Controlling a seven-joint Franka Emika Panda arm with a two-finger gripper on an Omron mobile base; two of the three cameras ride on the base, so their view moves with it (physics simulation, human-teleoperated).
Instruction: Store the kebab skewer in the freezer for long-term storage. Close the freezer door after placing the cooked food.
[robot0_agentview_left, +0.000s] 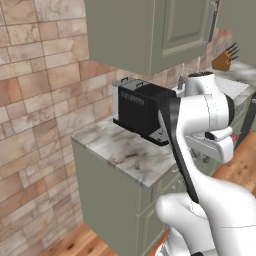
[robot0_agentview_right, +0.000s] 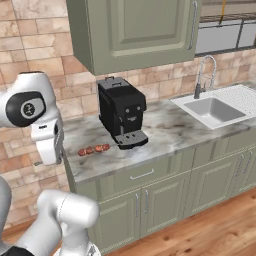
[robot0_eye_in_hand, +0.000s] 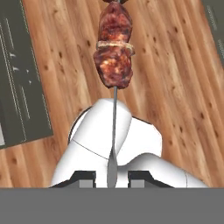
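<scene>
Hand view looked straight down at a wooden floor (robot0_eye_in_hand: 175, 87). The gripper (robot0_eye_in_hand: 112, 177) had its jaws drawn in on the thin metal shaft of the kebab skewer (robot0_eye_in_hand: 114, 57), pinching its flat lower end between the two dark tips. The shaft ran up the middle of the picture, and two dark red-brown chunks of meat with a pale ring between them sat near its far end. The skewer hung in the air above the floor, touching nothing else.

In the right base view, a marble counter (robot0_agentview_right: 170, 130) ran along a brick wall. A black coffee machine (robot0_agentview_right: 121, 107) stood on it under a grey-green wall cabinet (robot0_agentview_right: 135, 30). A sink (robot0_agentview_right: 210, 110) with a curved tap was set further right. A short row of reddish-brown pieces (robot0_agentview_right: 94, 149), the meat on the held skewer, hung in front of the counter just left of the coffee machine's base.
</scene>
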